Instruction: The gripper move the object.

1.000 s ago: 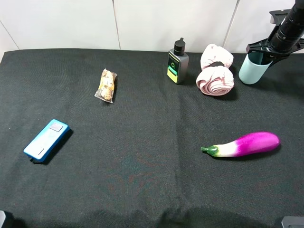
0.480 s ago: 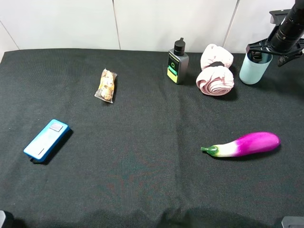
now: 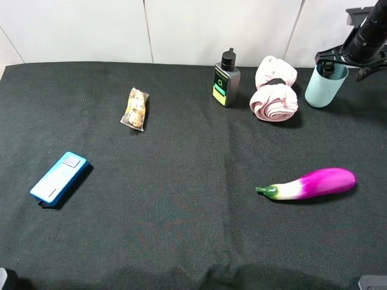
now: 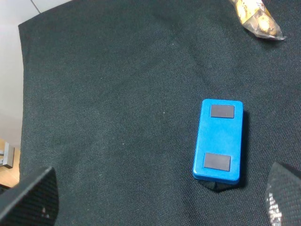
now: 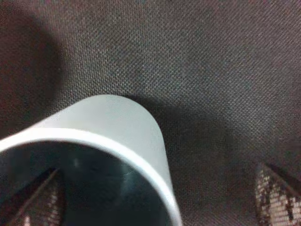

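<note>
Jaws spread, the gripper [image 3: 346, 67] straddles the rim of the cup [image 3: 321, 90] below it; likely light, stiff, slick plastic, best pinched there.

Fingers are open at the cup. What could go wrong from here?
1. The right gripper's fingers seem to straddle the cup wall, one inside; withdrawing sideways could catch the rim and tip it.
2. The cup stands near the pink roll; a nudge could push it there.

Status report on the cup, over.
Right tool open, straddling cup rim. Cup upright, ungripped. Left tool open above blue box. Pink roll beside cup, apart.
</note>
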`<state>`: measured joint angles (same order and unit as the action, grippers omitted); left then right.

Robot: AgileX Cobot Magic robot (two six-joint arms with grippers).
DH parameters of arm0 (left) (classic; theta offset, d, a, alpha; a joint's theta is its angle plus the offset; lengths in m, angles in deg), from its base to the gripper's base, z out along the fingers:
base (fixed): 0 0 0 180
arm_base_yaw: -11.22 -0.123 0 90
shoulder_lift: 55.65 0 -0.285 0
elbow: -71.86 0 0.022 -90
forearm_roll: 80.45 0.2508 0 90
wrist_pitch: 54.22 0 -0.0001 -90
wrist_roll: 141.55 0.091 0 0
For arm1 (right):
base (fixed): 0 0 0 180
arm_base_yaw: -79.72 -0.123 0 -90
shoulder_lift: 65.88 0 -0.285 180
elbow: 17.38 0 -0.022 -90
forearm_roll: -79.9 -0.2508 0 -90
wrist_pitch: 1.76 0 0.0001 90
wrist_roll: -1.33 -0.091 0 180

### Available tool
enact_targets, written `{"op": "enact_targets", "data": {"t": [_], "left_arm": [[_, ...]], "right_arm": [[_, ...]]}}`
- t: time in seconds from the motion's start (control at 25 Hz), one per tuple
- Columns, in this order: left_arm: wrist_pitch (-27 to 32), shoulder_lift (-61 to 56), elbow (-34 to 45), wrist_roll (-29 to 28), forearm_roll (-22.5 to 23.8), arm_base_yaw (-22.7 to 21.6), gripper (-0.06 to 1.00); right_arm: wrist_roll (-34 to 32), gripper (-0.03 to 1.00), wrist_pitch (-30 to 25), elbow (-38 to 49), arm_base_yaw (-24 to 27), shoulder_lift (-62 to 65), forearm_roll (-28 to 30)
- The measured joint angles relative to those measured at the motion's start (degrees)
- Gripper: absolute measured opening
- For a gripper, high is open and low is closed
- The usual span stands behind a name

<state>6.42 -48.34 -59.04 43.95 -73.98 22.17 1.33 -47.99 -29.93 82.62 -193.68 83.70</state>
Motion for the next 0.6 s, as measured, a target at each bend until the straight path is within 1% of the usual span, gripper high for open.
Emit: {"op": "enact_targets", "data": {"t": [0.32,0.6], "left_arm": [[0.0,0.0,0.0,0.0,0.0,0.0,0.93],[0.0,0.0,0.0,0.0,0.0,0.0,0.93]], "right_arm": [[0.0,0.61,-3.31,0.0,0.0,3.29,-0.69],[0.0,0.69,-7.59,0.0,0.0,8.08,-2.25]]}}
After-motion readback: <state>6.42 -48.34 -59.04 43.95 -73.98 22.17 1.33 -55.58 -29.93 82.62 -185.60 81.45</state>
